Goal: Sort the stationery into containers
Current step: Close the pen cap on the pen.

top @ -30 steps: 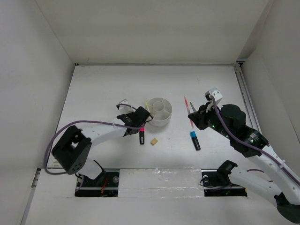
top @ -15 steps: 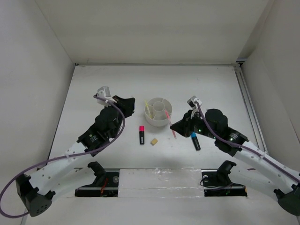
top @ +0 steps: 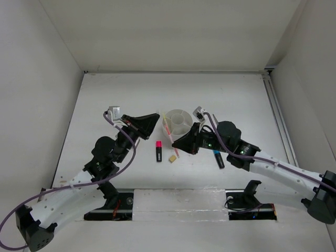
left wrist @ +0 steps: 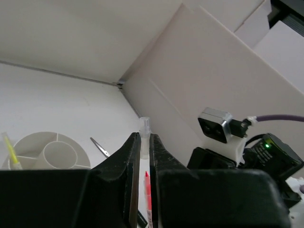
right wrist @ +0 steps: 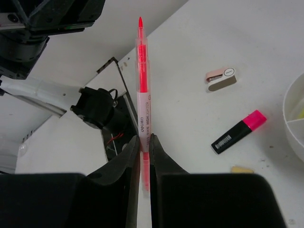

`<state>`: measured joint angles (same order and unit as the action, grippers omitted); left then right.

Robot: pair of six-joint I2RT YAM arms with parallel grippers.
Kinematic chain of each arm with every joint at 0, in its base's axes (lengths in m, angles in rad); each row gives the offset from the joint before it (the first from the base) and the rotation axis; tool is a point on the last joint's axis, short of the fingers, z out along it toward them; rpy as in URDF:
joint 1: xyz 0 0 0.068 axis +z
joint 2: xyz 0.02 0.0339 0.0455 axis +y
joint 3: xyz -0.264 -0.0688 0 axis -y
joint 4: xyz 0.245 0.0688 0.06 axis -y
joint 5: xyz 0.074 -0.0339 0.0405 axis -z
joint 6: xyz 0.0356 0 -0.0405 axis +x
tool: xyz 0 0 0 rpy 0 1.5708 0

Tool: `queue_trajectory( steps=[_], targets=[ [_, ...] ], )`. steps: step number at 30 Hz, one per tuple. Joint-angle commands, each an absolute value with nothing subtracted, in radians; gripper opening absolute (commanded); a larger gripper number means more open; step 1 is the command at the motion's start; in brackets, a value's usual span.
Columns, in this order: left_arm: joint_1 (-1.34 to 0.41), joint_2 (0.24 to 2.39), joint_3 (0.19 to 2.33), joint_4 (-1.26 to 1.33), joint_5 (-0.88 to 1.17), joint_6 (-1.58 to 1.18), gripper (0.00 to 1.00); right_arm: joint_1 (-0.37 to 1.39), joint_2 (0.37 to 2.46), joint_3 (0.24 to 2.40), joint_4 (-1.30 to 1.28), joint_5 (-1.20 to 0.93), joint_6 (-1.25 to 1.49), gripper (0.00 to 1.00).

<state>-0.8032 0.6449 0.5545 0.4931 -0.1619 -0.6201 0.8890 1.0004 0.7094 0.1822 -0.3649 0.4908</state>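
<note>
White table (top: pixel 115 94), seen from above, with 2 robot arms reaching in from the near edge. A round white organizer (top: pixel 179 122), split into a centre cup and wedge compartments, sits mid-table. A yellow pen (top: pixel 166 123) leans in a compartment on its left side. The left gripper (top: pixel 156 116) hangs just left of the organizer, its jaws together. The right gripper (top: pixel 177 144) is at the organizer's near edge, clamped on a thin pink pen (top: pixel 176 152). Lying on the table near the organizer are a pink-capped marker (top: pixel 158 150), a tan eraser (top: pixel 171 157) just right of it, and a blue-capped marker (top: pixel 218 158) further right, partly under the right arm.

Left wrist view: the left gripper (left wrist: pixel 144 142) has its jaws pressed in on a small white piece (left wrist: pixel 144 126), translucent and poking up past the tips. Beyond, at lower left, is the organizer (left wrist: pixel 28 141) with the yellow pen (left wrist: pixel 9 149) standing in it. The pink pen (left wrist: pixel 148 190) shows through the gap lower down. The right arm's wrist camera (left wrist: pixel 216 126) sits to the right.

Right wrist view: the right gripper (right wrist: pixel 143 142) pinches the pink pen (right wrist: pixel 142 90) around its middle, tip pointing up in the view. Below it on the table are the pink-capped marker (right wrist: pixel 237 133), the tan eraser (right wrist: pixel 242 169) and 1 small pink and white item (right wrist: pixel 221 78). The organizer's rim (right wrist: pixel 290 128) just enters at the right edge.
</note>
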Motion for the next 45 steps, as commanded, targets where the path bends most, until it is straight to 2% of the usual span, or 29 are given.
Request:
queue_trajectory(
  steps=[1, 5, 45],
  targets=[
    [-0.805, 0.603, 0.522, 0.65, -0.08, -0.583, 0.0, 0.916, 1.025, 0.778, 0.322, -0.399, 0.511, 0.0],
    [-0.805, 0.578, 0.492, 0.684, -0.08, -0.583, 0.0, 0.957, 1.049, 0.79, 0.342, -0.399, 0.511, 0.0],
    [-0.805, 0.578, 0.453, 0.726, -0.08, -0.603, 0.0, 0.966, 1.069, 0.818, 0.364, -0.342, 0.52, 0.0]
  ],
)
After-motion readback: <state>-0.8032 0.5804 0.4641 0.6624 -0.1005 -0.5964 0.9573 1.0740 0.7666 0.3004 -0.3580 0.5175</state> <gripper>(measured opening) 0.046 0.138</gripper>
